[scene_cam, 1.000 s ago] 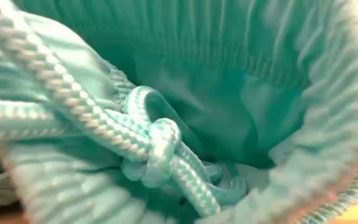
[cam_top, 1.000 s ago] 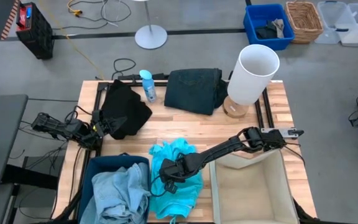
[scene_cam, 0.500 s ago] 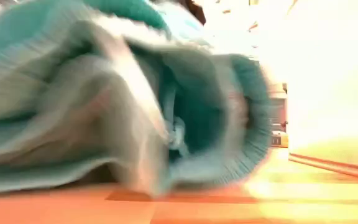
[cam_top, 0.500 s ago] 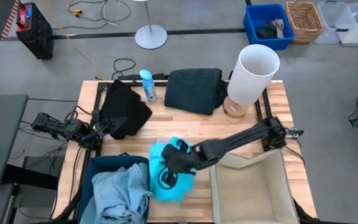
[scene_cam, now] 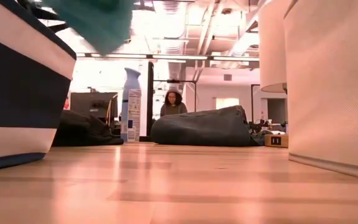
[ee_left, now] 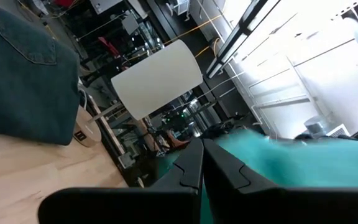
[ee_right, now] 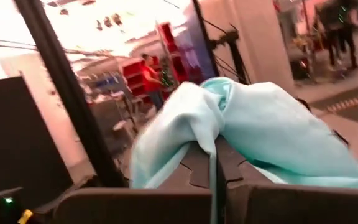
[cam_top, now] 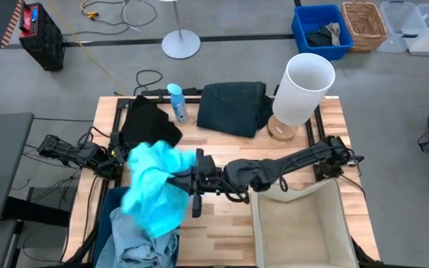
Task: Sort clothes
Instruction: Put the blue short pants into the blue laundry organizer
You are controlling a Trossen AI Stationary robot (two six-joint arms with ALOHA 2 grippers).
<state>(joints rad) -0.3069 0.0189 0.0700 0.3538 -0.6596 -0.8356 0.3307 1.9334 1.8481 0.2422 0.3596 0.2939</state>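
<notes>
High view shows our right gripper [cam_top: 192,181] clenched on the bright turquoise garment [cam_top: 153,187], holding it up over the near-left bin [cam_top: 109,205]. Under it, the pale blue garment [cam_top: 140,246] lies in that bin. Our left gripper [cam_top: 123,152] waits at the left edge, fingers closed together, beside the black garment [cam_top: 149,130]. The dark denim garment [cam_top: 232,106] lies at the far side, between a spray bottle [cam_top: 176,102] and a white cylinder [cam_top: 304,88].
</notes>
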